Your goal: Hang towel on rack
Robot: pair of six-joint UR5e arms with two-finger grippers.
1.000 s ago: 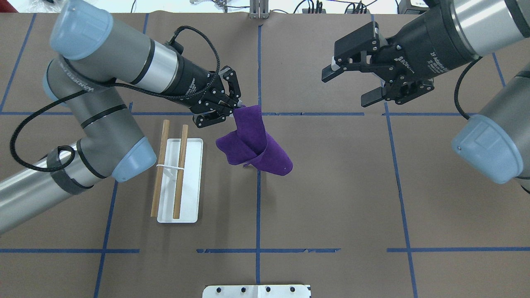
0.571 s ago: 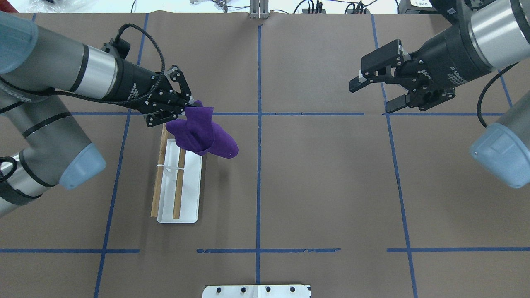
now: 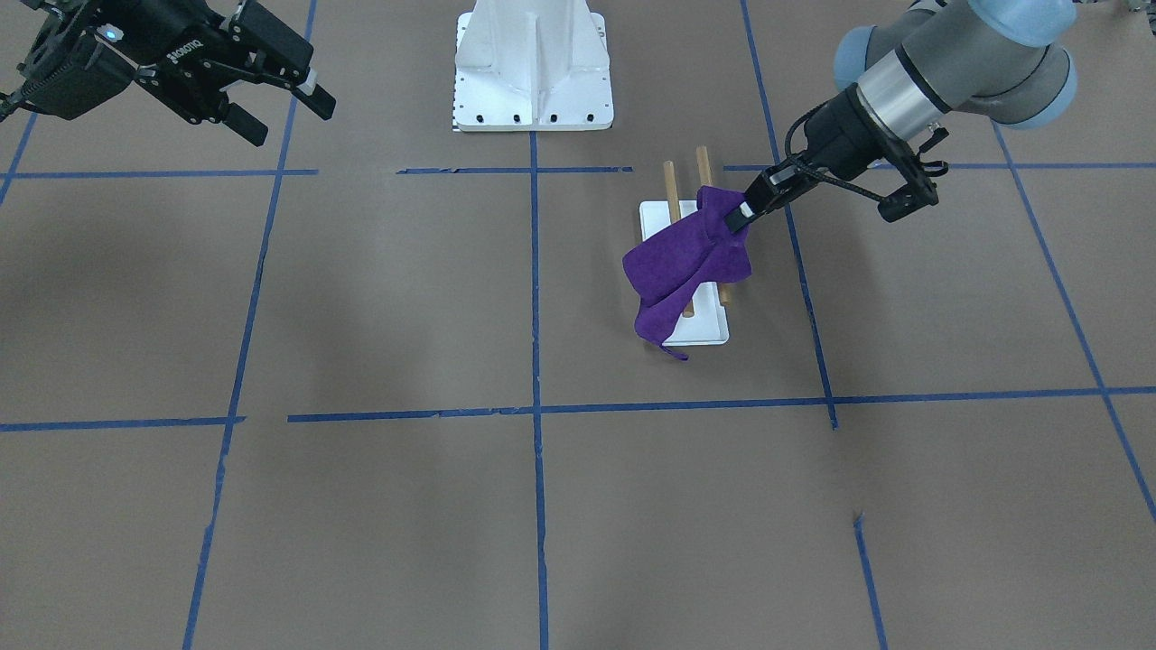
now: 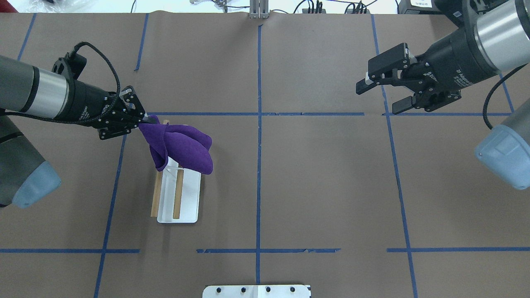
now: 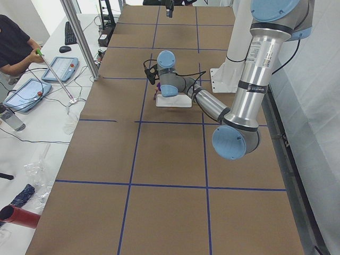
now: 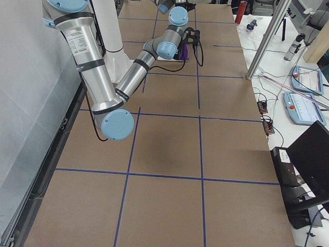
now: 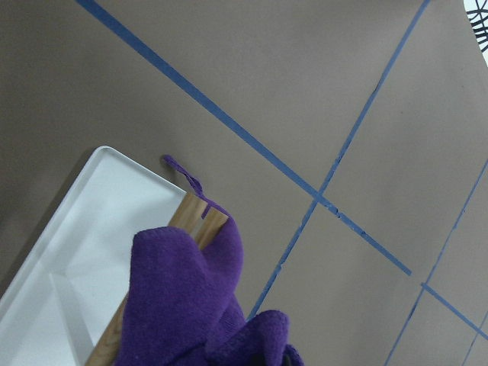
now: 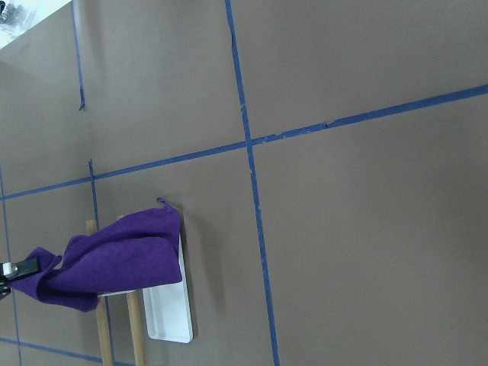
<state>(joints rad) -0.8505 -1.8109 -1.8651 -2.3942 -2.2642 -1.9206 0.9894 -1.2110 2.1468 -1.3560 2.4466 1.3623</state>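
Purple cloth, the towel [image 4: 182, 147], lies bunched across the two wooden dowels [image 4: 178, 194] of the rack [image 4: 189, 205], covering the dowel ends farthest from the robot. One fold spills over the side that faces the middle of the bench [image 4: 323, 186]. The rack's white base plate sits flat on the brown paper covering, in the robot's left half, between blue tape lines [image 4: 258, 165] that divide the surface into squares. The left pincer [image 4: 145, 121] is clenched on one corner of the towel, at the outer side of the rack and just above the dowels, with its arm reaching in low from the bench's left edge. Well apart, over the far right of the bench, the right pincer [image 4: 379, 98] hangs in the air with its jaws spread, gripping nothing. A white bolted pedestal [image 3: 533, 63] stands at the robot's edge of the bench.
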